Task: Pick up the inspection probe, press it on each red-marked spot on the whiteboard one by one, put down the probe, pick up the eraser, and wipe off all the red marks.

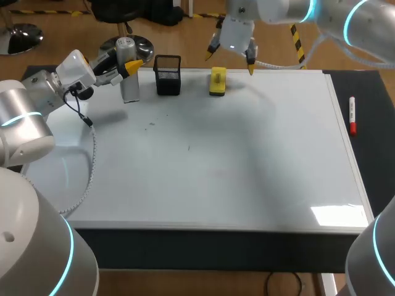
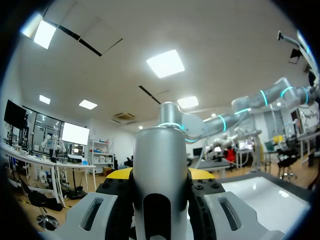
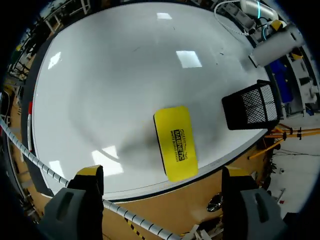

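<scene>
1. Right gripper (image 1: 231, 60) hangs spread wide and holds nothing. The eraser (image 3: 175, 142) lies flat just ahead of it, between the lines of its two tips.
2. Moving away from the eraser looks like the step in hand. Rise straight up and keep the fingers clear of the eraser. It lies slightly skewed to them.
3. The eraser is a yellow oblong with rounded corners and a smooth, hard-looking back. It is likely slippery.
4. A black mesh cup (image 1: 167, 74) stands beside the gripper, just past the eraser. Keep the near finger clear of it.
5. Beyond the cup, the left gripper (image 2: 160, 176) is clamped on the probe (image 1: 130, 89), a smooth silver cylinder standing upright.
6. Under everything, the board (image 1: 247, 172) is glossy white and mirrors the lamps. I can make out no red marks on it. A marker (image 1: 352, 115) lies well apart, off the board.
</scene>
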